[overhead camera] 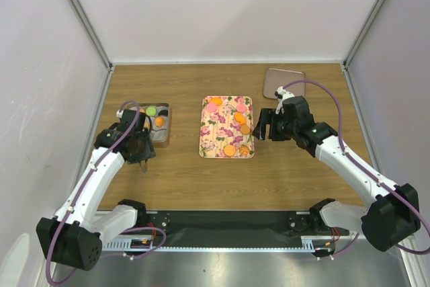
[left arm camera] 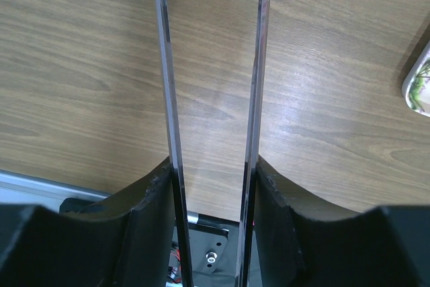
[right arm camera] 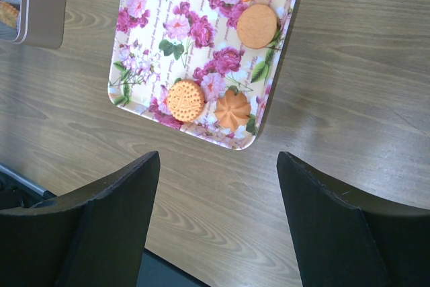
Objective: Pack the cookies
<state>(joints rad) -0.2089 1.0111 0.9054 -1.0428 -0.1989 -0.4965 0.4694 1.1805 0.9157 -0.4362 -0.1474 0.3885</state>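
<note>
My right gripper [right arm camera: 216,159] is hanging wide open and empty, the orange cookies [right arm camera: 186,100] lying just ahead on the floral tray [right arm camera: 144,65]; descending here, I am risking catching its rim and tipping them off.

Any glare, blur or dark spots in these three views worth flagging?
Top external: even light, soft shadows, cookies small but distinct. Left wrist: bright glints along the metal blades, left fingers featureless black. Right wrist: floral tray sharp, sheen on the table beside it, right fingers dark and soft-edged.
</note>
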